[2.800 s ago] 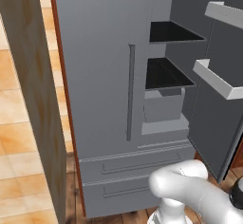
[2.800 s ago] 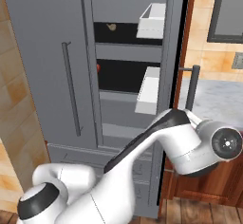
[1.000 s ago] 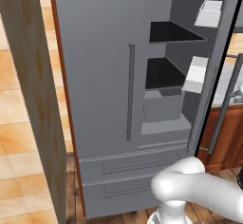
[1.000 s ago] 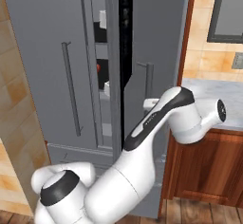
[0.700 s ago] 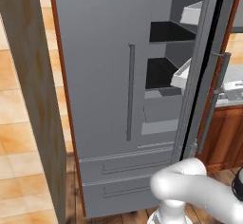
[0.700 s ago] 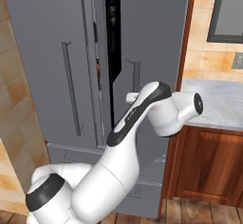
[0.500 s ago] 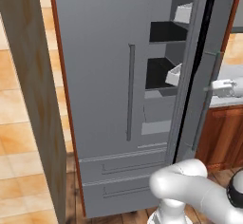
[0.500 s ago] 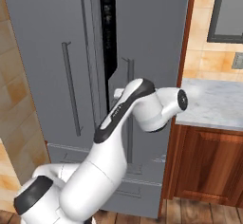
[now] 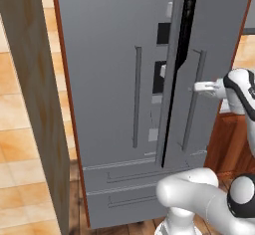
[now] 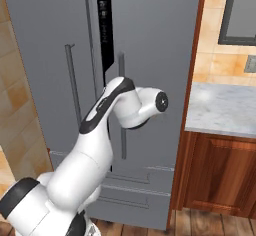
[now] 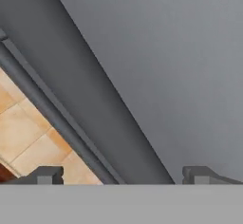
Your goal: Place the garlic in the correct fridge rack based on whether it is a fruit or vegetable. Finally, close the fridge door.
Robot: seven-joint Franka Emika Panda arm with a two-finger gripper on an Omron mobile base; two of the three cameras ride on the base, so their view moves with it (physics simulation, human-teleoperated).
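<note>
The grey fridge's right door (image 9: 219, 40) stands almost shut, leaving a narrow dark gap (image 9: 182, 55). Through the gap a sliver of the higher black fridge rack (image 9: 163, 32) shows, with the lower shelf (image 9: 158, 77) beneath it. The garlic is hidden behind the door. My gripper (image 9: 199, 86) is up against the door's front beside its vertical handle (image 9: 191, 104). In the hand view the fingertips (image 11: 45, 175) stand wide apart, open and empty, close to the grey door panel (image 11: 180, 52). My arm (image 10: 117, 107) crosses the door in the right base view.
The left fridge door (image 9: 109, 55) is shut, with two drawers (image 9: 124, 189) below. A wooden side panel (image 9: 35, 104) stands to the left. To the right are a marble counter (image 10: 225, 107) over a wooden cabinet (image 10: 220, 175) and a dark panel (image 10: 242, 10) on the wall.
The right fridge door has swung from wide open to nearly shut. My arm has moved leftward with it, hand against the door front, and the shelves are mostly covered now.
</note>
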